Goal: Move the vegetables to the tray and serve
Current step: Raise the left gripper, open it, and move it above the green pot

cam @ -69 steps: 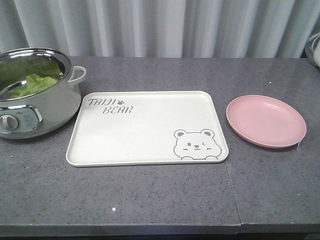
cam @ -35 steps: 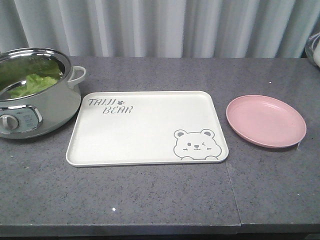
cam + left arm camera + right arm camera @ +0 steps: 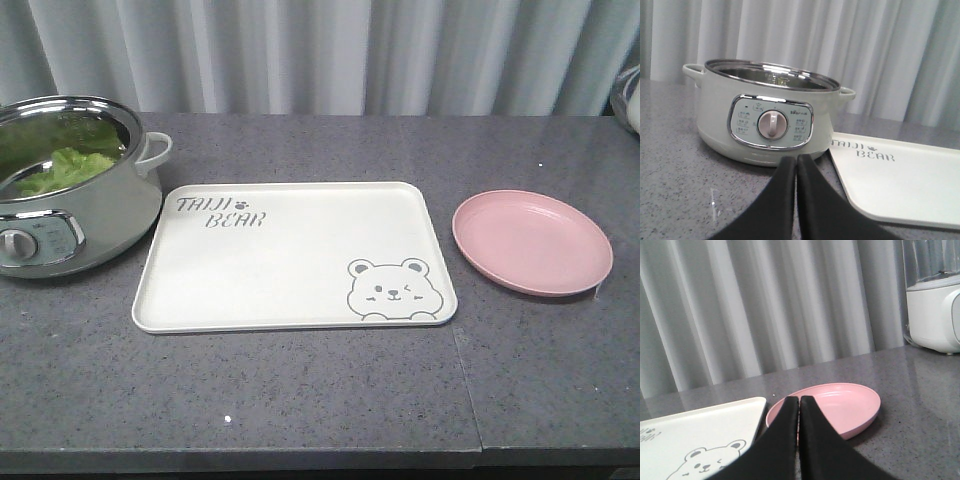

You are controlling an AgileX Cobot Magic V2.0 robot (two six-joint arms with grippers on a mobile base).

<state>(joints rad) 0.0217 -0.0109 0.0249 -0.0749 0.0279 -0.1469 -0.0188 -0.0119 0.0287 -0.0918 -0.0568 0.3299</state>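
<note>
nothing has moved on the counter (image 3: 300, 400) since the earlier frames: the lettuce (image 3: 65, 168) lies in the pot (image 3: 110, 215) at 10 o'clock of the tray (image 3: 290, 270), and the plate (image 3: 530, 240) sits at 3 o'clock of it, just apart. the left gripper (image 3: 796, 165) faces the pot's dial (image 3: 772, 125), jaws pressed together on nothing. the right gripper (image 3: 799, 404) points at the plate, jaws likewise together and empty.

Front: open surface (image 3: 300, 400) runs the full width before the tray (image 3: 290, 255).
Left: pot (image 3: 110, 215) stands just beside the tray; its high wall rings the vegetables (image 3: 65, 168), reachable from above only.
Right: pink plate (image 3: 530, 242), narrow gap to tray.
</note>
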